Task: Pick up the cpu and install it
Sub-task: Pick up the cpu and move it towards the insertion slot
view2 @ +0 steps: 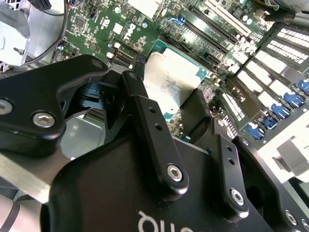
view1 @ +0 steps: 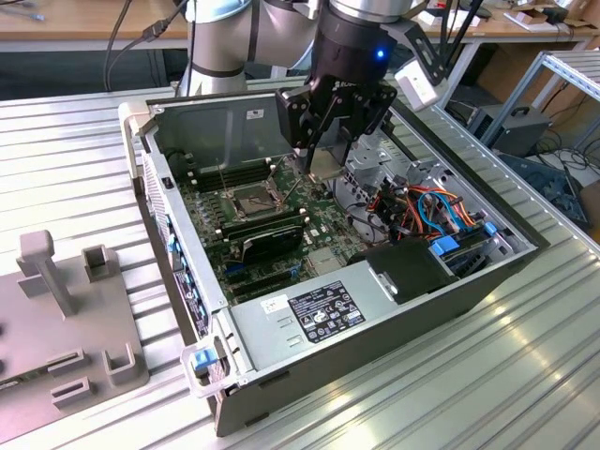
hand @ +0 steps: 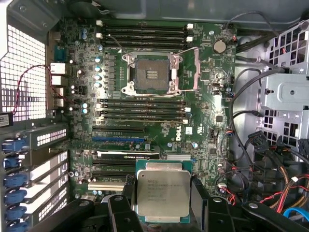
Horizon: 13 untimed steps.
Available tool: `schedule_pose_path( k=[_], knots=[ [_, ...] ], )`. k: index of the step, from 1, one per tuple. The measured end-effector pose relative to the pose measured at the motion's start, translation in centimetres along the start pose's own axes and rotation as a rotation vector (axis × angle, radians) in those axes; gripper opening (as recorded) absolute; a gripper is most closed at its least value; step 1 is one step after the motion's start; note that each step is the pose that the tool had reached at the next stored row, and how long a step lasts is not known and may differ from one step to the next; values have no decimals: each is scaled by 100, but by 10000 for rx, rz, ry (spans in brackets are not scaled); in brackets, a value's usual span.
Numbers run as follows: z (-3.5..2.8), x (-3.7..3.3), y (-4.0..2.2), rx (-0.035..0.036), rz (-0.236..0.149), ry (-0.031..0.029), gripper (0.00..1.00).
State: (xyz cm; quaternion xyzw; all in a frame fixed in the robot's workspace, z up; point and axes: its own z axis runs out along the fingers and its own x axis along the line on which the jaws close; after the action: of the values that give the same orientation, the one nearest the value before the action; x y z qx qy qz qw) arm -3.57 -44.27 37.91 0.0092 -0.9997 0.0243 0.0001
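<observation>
Pretty standard lab setup here. A ribbed aluminium tabletop [view1: 525,375] is seen running across the whole scene, and bright glare is picked up along its slats on the near side, toward the exterior view's right. A grey fixture plate [view1: 56,328] with upright pegs and small pockets is parked on it at the exterior view's left. A wooden workbench [view1: 66,23] is set along the far side, with dark space under it. An aluminium frame [view1: 572,64] is stood at the far right, a dark box [view1: 518,127] tucked beneath.
</observation>
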Motion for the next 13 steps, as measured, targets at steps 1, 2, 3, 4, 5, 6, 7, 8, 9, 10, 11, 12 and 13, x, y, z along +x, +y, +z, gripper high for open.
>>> schedule_pose_path(
  k=[1,2,3,4,5,6,7,8,9,10,11,12,13],
  knots=[
    [1,0,0,0,1,0,55],
    [2,0,0,-1,0,-1,55],
    [2,0,0,-1,0,-1,55],
    [2,0,0,-1,0,-1,55],
    [2,0,0,-1,0,-1,55],
    [2,0,0,-2,0,-1,55],
    [2,0,0,-2,0,-1,55],
    [2,0,0,-2,0,-1,55],
    [2,0,0,-1,0,-1,55],
    [3,0,0,-1,0,0,55],
    [6,0,1,-4,0,-1,55],
    [17,0,1,-5,0,-2,55],
    [27,0,1,-4,0,-2,55]
  ],
)
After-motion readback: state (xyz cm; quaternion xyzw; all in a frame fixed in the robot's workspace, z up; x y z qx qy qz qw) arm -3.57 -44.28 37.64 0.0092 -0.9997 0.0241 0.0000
